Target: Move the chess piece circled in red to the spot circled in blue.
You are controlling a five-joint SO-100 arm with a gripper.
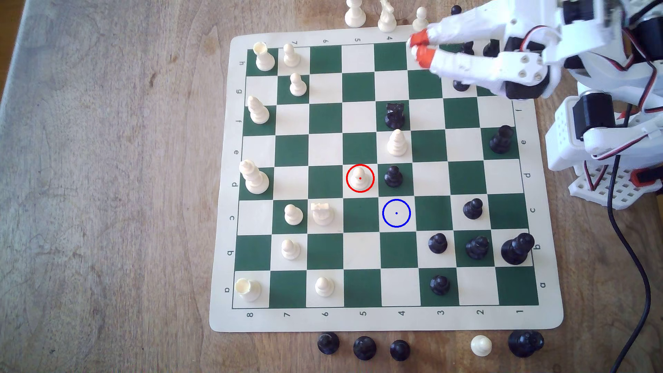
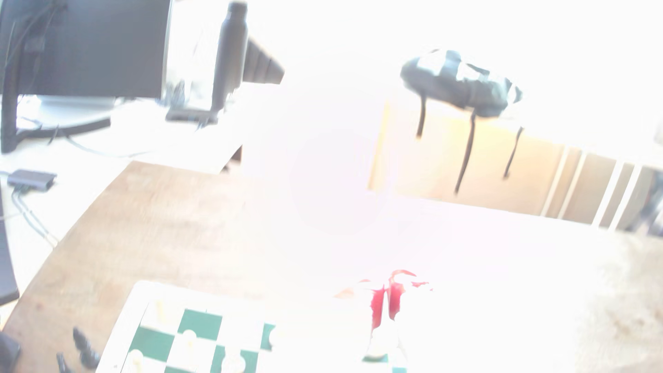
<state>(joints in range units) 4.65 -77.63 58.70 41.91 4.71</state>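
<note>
At the board's far edge in the exterior view, the pincer [image 1: 418,46], tips nearly together and empty, hangs well apart from the upright chess piece [image 1: 360,178], which lies toward seven o'clock of it.

The board [image 1: 385,175] is checkered green and cream on a brown wooden tabletop [image 1: 107,179]. The ringed pawn [image 1: 360,178] is cream-white. The white arm's fingertips [image 1: 419,37] are orange-red.
</note>
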